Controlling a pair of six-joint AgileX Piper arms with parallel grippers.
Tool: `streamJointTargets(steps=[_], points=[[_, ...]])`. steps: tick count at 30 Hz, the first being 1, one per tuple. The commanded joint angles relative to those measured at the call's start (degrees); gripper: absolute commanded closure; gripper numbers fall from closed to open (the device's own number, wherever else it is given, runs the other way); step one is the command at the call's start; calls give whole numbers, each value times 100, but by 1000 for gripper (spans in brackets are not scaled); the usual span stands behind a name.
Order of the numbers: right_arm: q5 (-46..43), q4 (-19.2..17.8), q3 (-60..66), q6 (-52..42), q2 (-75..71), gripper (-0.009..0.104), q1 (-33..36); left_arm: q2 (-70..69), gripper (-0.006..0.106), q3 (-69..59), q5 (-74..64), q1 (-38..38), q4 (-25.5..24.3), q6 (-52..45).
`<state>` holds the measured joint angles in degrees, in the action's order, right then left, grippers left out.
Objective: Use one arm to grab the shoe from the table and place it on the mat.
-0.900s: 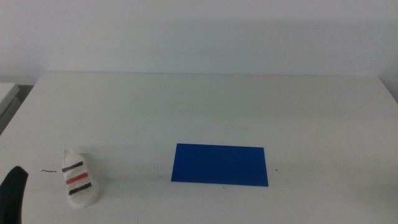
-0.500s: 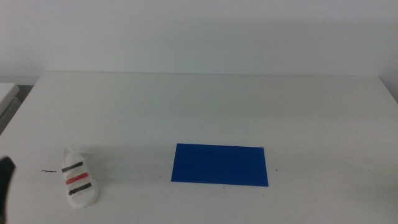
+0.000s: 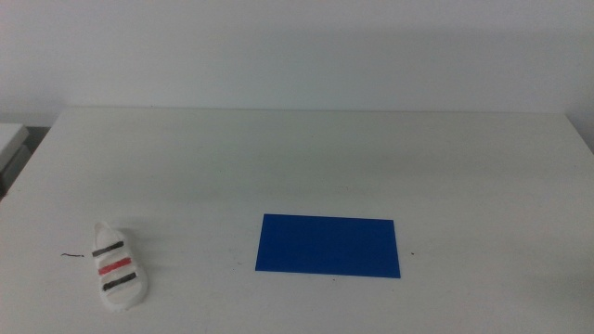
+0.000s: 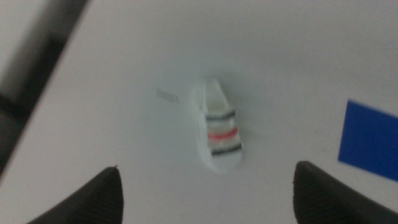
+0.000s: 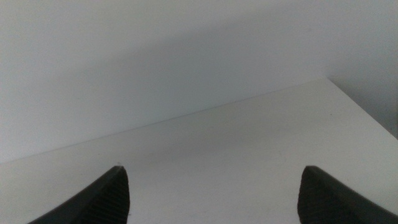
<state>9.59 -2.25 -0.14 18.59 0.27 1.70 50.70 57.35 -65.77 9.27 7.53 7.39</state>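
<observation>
The white shoe (image 3: 118,272) with two black straps and a red one lies flat on the white table (image 3: 306,158) at the front left. The blue mat (image 3: 329,246) lies flat near the front middle, to the shoe's right. Neither arm shows in the middle view. In the left wrist view the shoe (image 4: 217,132) lies ahead of my left gripper (image 4: 208,190), well apart from it; the jaws stand wide open and empty, and a corner of the mat (image 4: 372,140) shows. My right gripper (image 5: 214,193) is open and empty over bare table.
The table's far edge meets a plain white wall (image 3: 306,46). A dark gap and another surface lie beyond the table's left edge (image 3: 14,148). A small dark mark (image 3: 70,254) sits left of the shoe.
The dark left arm that showed at the middle view's bottom left corner has drawn back out of that view. The shoe and the mat have not moved.
</observation>
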Motion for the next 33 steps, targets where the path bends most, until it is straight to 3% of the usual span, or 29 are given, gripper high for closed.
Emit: streamJointTargets(steps=[1, 6, 14, 22, 33], points=[[-49, -34, 14, -18, -27, 16, 10, 583, 7, 403, -419, 32, 72, 356], [-49, -34, 14, -18, -27, 16, 10, 1742, 7, 515, -419, -388, 37, 961], [-49, -34, 14, -18, -27, 16, 10, 3292, 7, 515, 237, -1546, -871, 2436], [-49, -34, 14, -18, -27, 16, 10, 4395, 7, 287, 1161, -1670, -885, 2651], [-49, -34, 14, -18, -27, 16, 10, 4606, 8, -663, 2788, -1611, -837, 3005]])
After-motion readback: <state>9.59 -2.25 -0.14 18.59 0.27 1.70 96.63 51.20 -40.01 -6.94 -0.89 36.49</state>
